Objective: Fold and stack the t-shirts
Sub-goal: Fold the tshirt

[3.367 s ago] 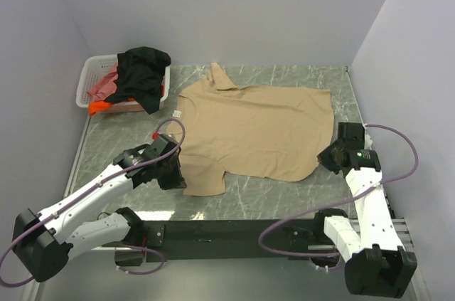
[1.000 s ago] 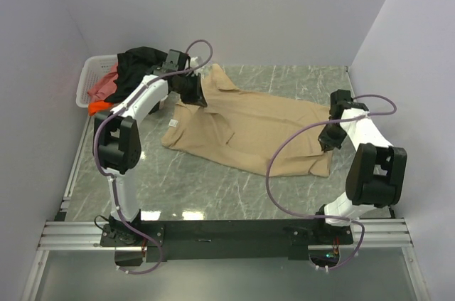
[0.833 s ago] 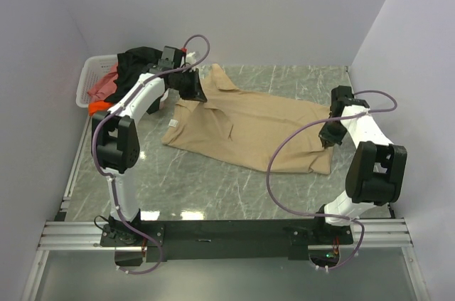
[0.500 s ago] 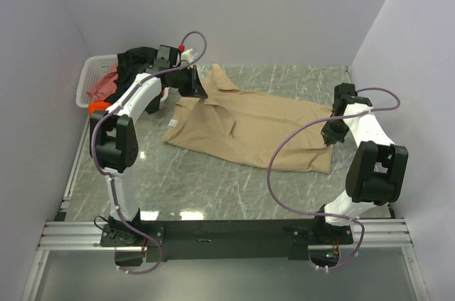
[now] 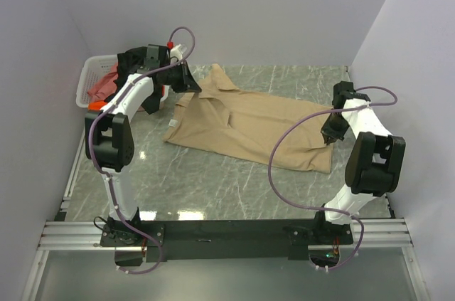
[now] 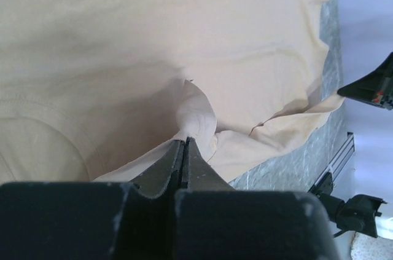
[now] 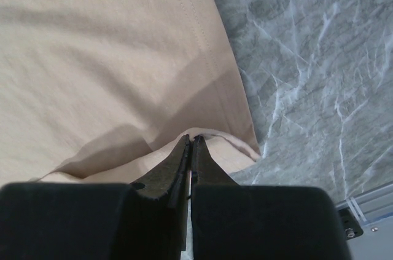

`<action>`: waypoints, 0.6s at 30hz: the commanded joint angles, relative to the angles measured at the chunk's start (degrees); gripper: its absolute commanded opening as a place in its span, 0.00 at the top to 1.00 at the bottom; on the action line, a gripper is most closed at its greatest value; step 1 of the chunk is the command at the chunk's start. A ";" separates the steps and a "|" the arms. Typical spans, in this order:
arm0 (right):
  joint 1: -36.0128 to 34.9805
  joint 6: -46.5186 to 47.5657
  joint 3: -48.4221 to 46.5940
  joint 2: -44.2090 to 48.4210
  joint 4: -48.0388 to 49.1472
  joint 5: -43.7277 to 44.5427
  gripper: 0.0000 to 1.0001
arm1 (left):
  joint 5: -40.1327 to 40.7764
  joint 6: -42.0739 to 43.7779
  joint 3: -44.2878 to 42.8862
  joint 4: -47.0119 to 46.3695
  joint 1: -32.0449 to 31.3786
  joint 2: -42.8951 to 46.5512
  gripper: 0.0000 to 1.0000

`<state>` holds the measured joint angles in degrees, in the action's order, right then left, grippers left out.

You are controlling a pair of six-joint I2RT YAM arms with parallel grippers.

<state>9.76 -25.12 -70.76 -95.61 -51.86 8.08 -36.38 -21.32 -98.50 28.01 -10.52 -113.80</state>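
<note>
The tan t-shirt (image 5: 249, 127) lies across the table, folded over on itself, its small white tag (image 5: 173, 123) at the left end. My left gripper (image 5: 193, 87) is shut on a pinch of its cloth near the collar end; the left wrist view shows the jaws (image 6: 184, 141) closed on a raised fold of the shirt (image 6: 123, 57). My right gripper (image 5: 327, 137) is shut on the shirt's edge at the right end; the right wrist view shows it (image 7: 191, 140) pinching a folded hem of the shirt (image 7: 92, 45). A black shirt (image 5: 135, 59), a pink-red one (image 5: 103, 86) and an orange one (image 5: 96, 107) lie in the basket.
The white lattice basket (image 5: 89, 70) stands at the back left corner, close behind my left arm. Grey marble table (image 5: 213, 180) shows in front of the shirt. Walls close in on the left, back and right.
Both grippers carried the shirt's near edge over to the far side, folding it. In the last second the left gripper moved further back and left, and the right edged back slightly.
</note>
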 commanded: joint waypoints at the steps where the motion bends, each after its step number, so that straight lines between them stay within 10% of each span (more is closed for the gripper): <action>1: 0.44 0.69 -2.28 -0.01 -0.26 1.42 1.00 | -2.82 -1.44 1.29 -6.38 0.15 4.20 0.99; 14: 0.79 -0.10 -2.19 1.48 0.61 0.98 1.00 | 2.97 -1.97 3.40 -4.99 1.38 3.94 0.94; 18: 0.88 0.86 -3.76 -0.36 1.31 -1.48 1.00 | 7.28 -2.76 3.13 -3.23 1.47 3.49 0.21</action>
<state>10.13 -24.99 -71.20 -95.85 -51.83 7.70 -33.17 -23.42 -94.94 24.69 -9.28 -112.66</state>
